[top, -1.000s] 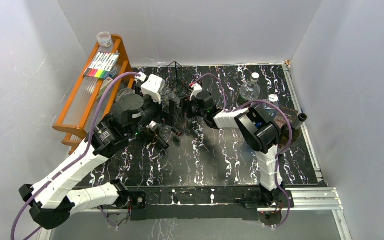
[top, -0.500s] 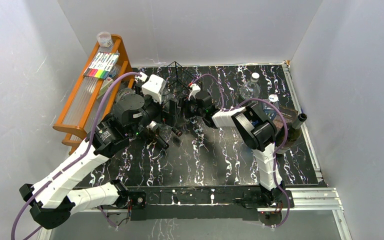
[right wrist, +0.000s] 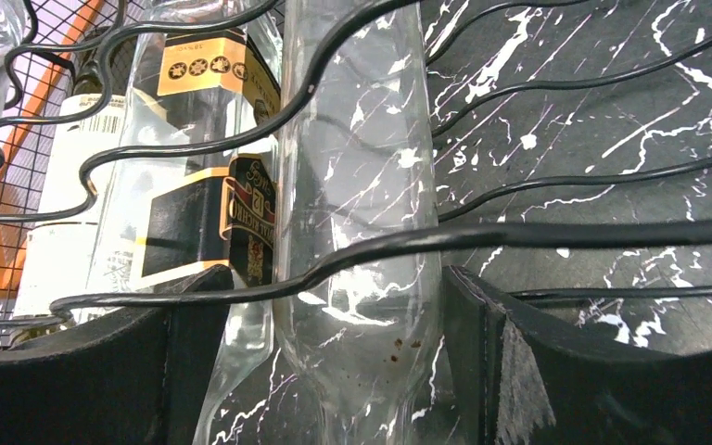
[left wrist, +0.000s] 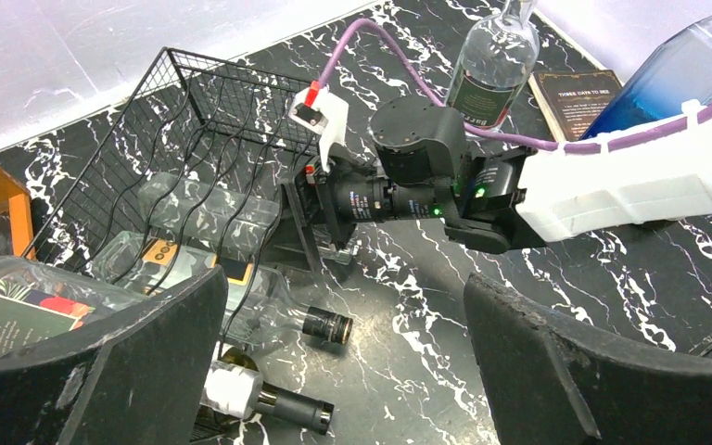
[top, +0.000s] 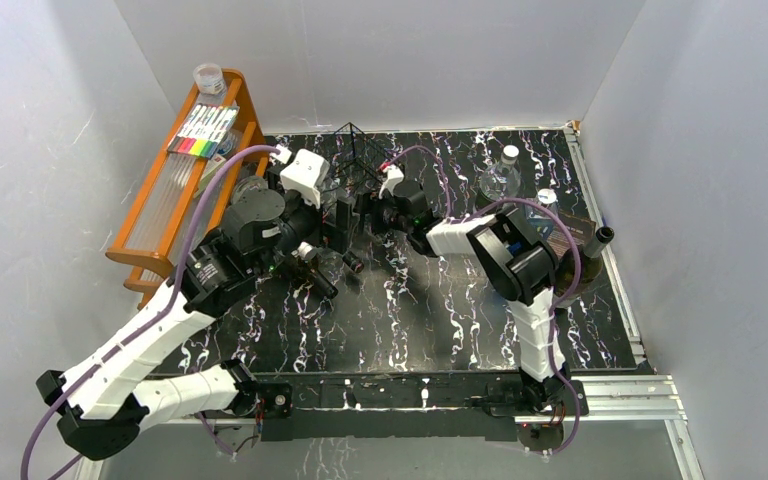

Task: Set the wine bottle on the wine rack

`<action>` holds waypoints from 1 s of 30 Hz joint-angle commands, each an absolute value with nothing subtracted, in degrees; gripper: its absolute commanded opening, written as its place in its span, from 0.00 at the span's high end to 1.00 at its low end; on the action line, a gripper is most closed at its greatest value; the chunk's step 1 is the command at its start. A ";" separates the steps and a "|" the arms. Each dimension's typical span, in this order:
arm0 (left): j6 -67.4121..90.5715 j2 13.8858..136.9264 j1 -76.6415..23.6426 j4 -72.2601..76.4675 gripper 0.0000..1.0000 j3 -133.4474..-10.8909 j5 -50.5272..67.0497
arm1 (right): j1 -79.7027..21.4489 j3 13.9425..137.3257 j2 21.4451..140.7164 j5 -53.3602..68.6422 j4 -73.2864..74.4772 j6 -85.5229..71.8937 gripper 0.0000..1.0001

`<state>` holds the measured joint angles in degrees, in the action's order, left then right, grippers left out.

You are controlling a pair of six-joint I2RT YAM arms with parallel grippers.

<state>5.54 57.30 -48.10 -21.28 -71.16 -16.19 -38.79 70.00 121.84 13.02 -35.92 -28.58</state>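
Top external: over the last second neither gripper visibly shifted. Judged: seating done, release under way. Left wrist: left gripper (left wrist: pixel 343 287) has its jaws wide apart and empty; the book (left wrist: pixel 577 93) title is too small to read. Right wrist: fingers spread either side of the clear wine bottle (right wrist: pixel 357 213), which lies in the cradle wires; contact unclear. Neighbouring bottle (right wrist: pixel 199 185): gold medallion strip, black label script illegible.

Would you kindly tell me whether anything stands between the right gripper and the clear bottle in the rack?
Yes: in the right wrist view, a wire of the wine rack crosses in front of the clear bottle, spanning the open right gripper. Nothing else visible intervenes.
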 commanded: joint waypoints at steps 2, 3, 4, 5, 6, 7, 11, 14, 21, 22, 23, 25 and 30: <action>4.92 55.03 -47.81 -21.27 0.02 -71.37 -17.71 | -39.14 68.30 114.00 11.00 -36.10 -28.96 0.08; 5.00 54.72 -47.81 -21.29 0.02 -71.22 -17.81 | -39.14 67.30 113.02 9.87 -35.31 -29.57 0.07; 5.04 54.36 -47.81 -21.27 0.02 -71.13 -17.93 | -39.13 66.31 111.82 8.26 -34.42 -30.14 0.07; 5.11 54.01 -47.81 -21.28 0.02 -71.04 -18.01 | -39.11 65.19 110.55 6.55 -33.26 -30.82 0.07; 5.25 53.75 -47.81 -21.31 0.02 -70.94 -18.04 | -39.13 64.13 109.36 5.11 -32.27 -31.46 0.07; 5.41 53.49 -47.77 -21.32 0.02 -70.89 -17.92 | -39.08 63.03 108.01 3.79 -31.44 -31.99 0.07; 5.84 52.46 -47.76 -21.51 0.02 -70.51 -17.42 | -39.17 60.50 102.52 -0.51 -26.20 -32.89 0.07; 6.46 51.72 -47.81 -21.80 0.02 -69.95 -17.38 | -39.16 60.75 97.37 -3.51 -19.36 -31.98 0.07; 10.04 50.04 -47.81 -21.64 0.02 -66.10 -15.22 | -39.11 67.99 86.91 -19.21 2.00 -25.98 0.10; 10.63 49.88 -47.81 -21.48 0.02 -65.15 -14.57 | -39.11 68.96 85.53 -21.99 3.91 -25.06 0.10; 11.19 49.73 -47.81 -21.37 0.02 -63.95 -13.98 | -38.96 70.00 84.15 -24.39 5.41 -24.06 0.10; 12.53 49.38 -47.81 -20.66 0.02 -61.71 -13.22 | -38.77 72.58 82.07 -27.93 8.36 -21.95 0.10; 15.15 48.39 -47.81 -16.97 0.02 -55.94 -11.53 | -37.49 81.63 81.05 -36.45 17.78 -18.09 0.10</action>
<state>12.10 50.06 -48.10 -20.51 -59.09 -13.80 -38.63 74.06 82.89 -25.28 9.28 -22.79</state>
